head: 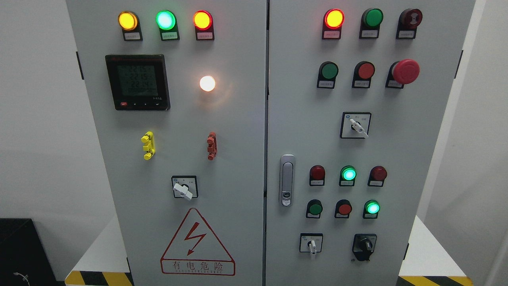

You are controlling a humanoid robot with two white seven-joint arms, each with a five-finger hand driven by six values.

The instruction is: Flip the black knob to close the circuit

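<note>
Grey steel cabinet fills my view, black rotary knob lower right, label print unreadable, neither hand visible to me.

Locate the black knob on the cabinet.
In the head view, the black rotary knob sits at the right door's bottom right, beside the white-handled selector switch and below the lit green round button.

Warning triangle sign, red outline with lightning bolt, lower left door of the cabinet: caption reads "有电危险"; the smaller line beneath is illegible.

Digital meter, upper left of frame: three rows of digits, blurred, roughly "221.5 / 221.5 / 221.4", not certain.

Label plates under the indicator lamps and push buttons: print too small to read.
</note>
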